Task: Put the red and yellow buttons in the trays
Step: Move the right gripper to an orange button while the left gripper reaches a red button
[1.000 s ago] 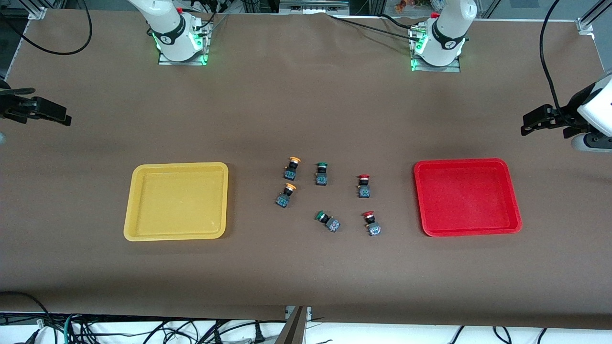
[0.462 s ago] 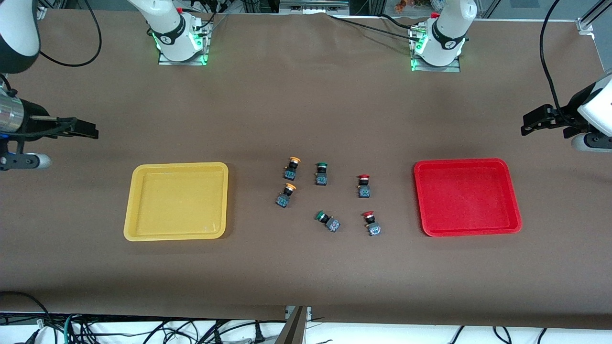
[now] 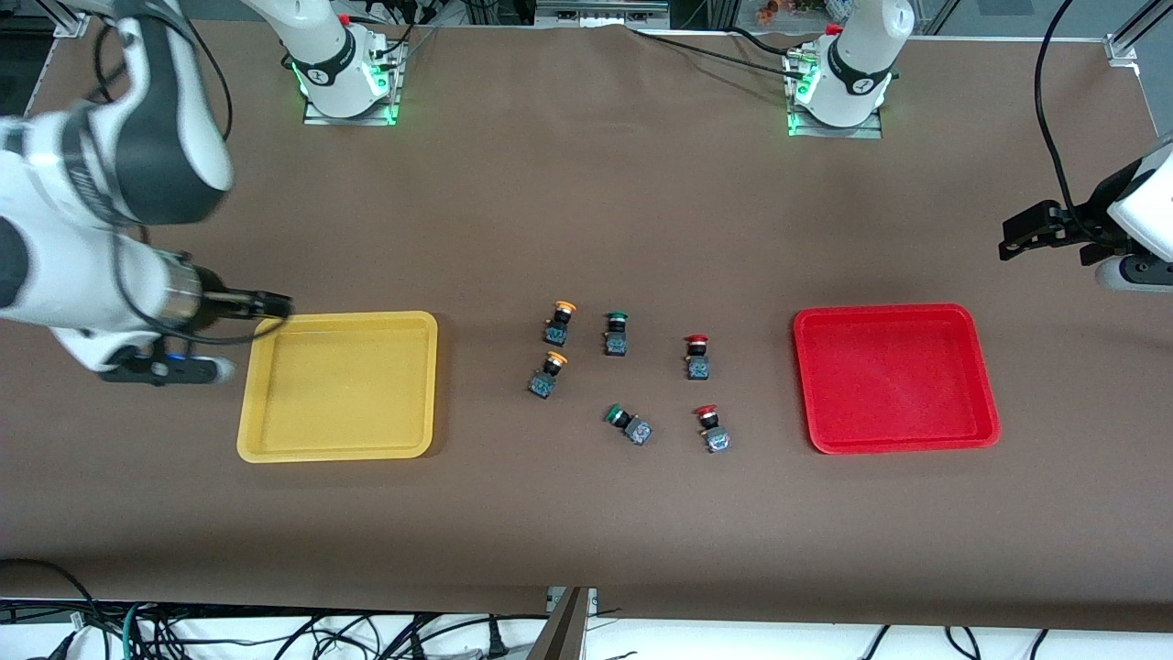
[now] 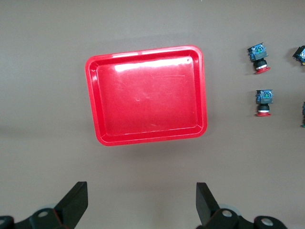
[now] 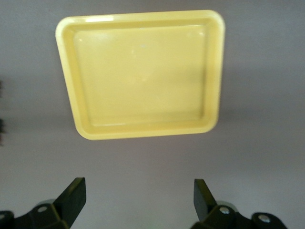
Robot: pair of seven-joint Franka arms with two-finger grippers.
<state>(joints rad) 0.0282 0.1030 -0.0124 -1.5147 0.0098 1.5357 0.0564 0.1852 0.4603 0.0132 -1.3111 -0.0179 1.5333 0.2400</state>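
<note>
Two yellow-capped buttons (image 3: 561, 323) (image 3: 548, 374) and two red-capped buttons (image 3: 697, 356) (image 3: 711, 429) lie on the table between the trays. The yellow tray (image 3: 249, 403) is empty, toward the right arm's end. The red tray (image 3: 808, 385) is empty, toward the left arm's end. My right gripper (image 3: 275, 305) is open over the yellow tray's corner; in its wrist view (image 5: 138, 202) the tray (image 5: 66, 71) shows. My left gripper (image 3: 1013, 234) is open and empty over the table's end by the red tray; its wrist view (image 4: 141, 205) shows the red tray (image 4: 93, 100) and both red buttons (image 4: 259, 58) (image 4: 263, 101).
Two green-capped buttons (image 3: 616, 332) (image 3: 628, 423) lie among the others. The brown table (image 3: 586, 513) has bare room nearer the front camera and between the trays and the arm bases.
My right arm has swung in from the table's end, and its gripper now hangs at the yellow tray's corner. The left arm and all buttons have not moved.
</note>
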